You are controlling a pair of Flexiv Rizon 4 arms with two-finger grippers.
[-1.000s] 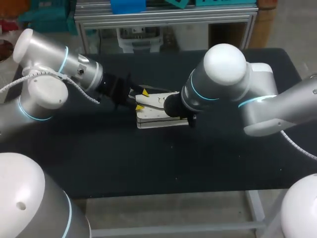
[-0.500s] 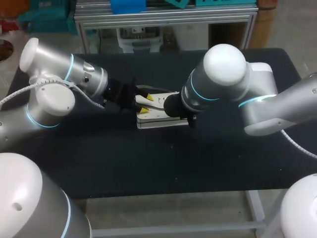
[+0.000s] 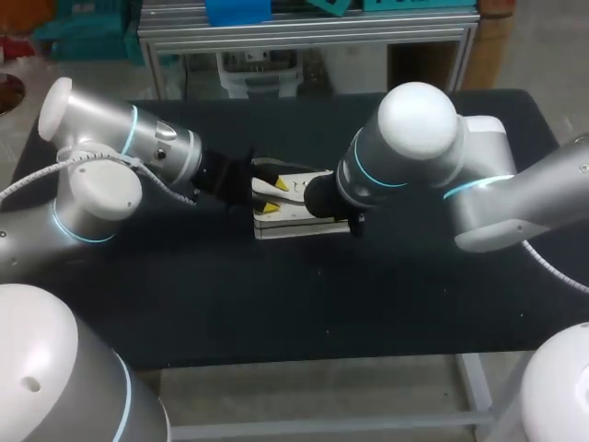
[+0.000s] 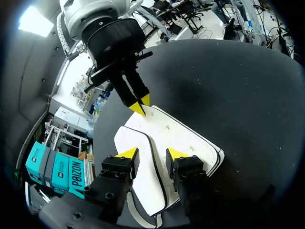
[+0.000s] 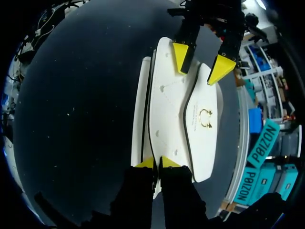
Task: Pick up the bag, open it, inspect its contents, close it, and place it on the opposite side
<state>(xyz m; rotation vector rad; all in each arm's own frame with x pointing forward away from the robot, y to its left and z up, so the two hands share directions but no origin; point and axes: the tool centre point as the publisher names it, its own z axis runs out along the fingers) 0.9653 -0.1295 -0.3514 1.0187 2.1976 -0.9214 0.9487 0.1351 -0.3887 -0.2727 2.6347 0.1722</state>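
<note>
A dark worktop (image 3: pixel 276 313) stretches from its near edge to its far edge. Around its middle lies a flat white bag (image 3: pixel 293 221) with black trim. The right hand (image 5: pixel 157 163) reaches in from the worktop's right edge. Its two yellow tips are pressed close together, pinching the bag's black-trimmed edge at that end. At the bag's other end is the left hand (image 4: pixel 151 153), coming from the left edge. Its fingers stand well apart over the bag, one on each side of the curved rim of the flap (image 5: pixel 202 119), gripping nothing. Whether its tips touch the bag cannot be told.
</note>
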